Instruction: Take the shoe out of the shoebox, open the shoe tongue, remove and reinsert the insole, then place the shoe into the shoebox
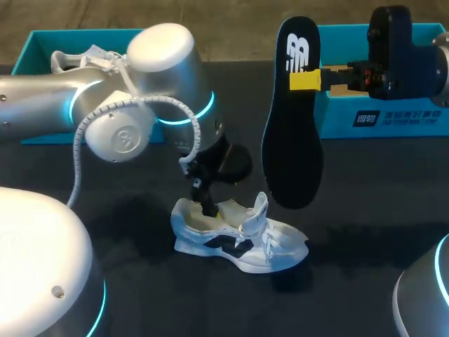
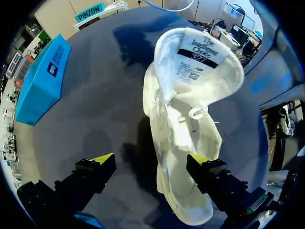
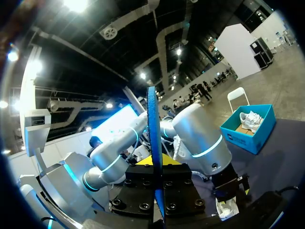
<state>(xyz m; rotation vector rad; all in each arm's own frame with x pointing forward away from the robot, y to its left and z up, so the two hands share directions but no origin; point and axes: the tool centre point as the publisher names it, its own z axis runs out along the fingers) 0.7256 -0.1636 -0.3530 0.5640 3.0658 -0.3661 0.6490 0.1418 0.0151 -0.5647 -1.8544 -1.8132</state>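
Right gripper (image 1: 309, 79) is clamped on the dark insole (image 1: 291, 140) near its upper end, one finger on each face; the insole hangs upright beside the toe half of the white shoe (image 1: 238, 242), not touching it. Left gripper (image 1: 208, 203) is down at the shoe's heel opening with its fingers (image 2: 102, 160) spread wide and gripping nothing, one at the shoe's collar and the other well off to the shoe's side. Shoe stands on its sole on the black table (image 1: 365, 232) with its tongue (image 2: 200, 57) lifted; behind the shoe, the teal shoebox (image 1: 35, 49) holds a second white shoe (image 1: 77, 60).
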